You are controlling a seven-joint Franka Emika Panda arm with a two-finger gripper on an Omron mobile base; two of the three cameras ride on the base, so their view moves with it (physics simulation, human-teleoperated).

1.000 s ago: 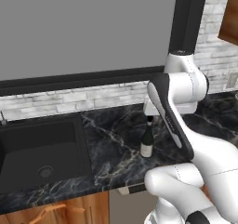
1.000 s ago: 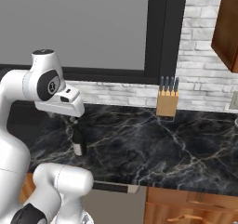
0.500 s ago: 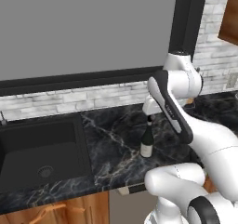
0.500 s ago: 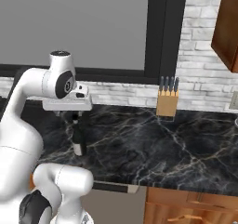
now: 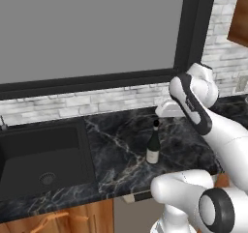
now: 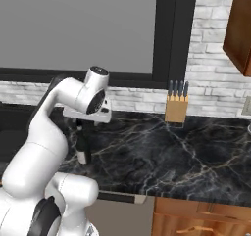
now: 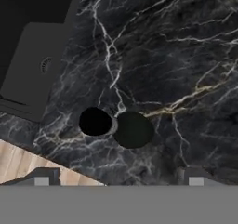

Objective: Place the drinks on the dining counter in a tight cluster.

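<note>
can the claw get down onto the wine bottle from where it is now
Probably yes. The claw hangs open above the wine bottle, which stands upright and alone on the black marble counter. The hand view looks straight down on its top, with nothing between; the sink lies well off to the side.

No text, brand, number or sign could be read anywhere. The wine bottle [image 5: 153,146] on the wall counter [image 5: 184,147] carried a pale label low on its body, at about 6 o'clock from its neck, but the label was too small and blurred to show any lettering. The knife block [image 6: 176,107], standing at roughly 2 o'clock from the bottle in the right base view, bore no marking that could be made out.
</note>
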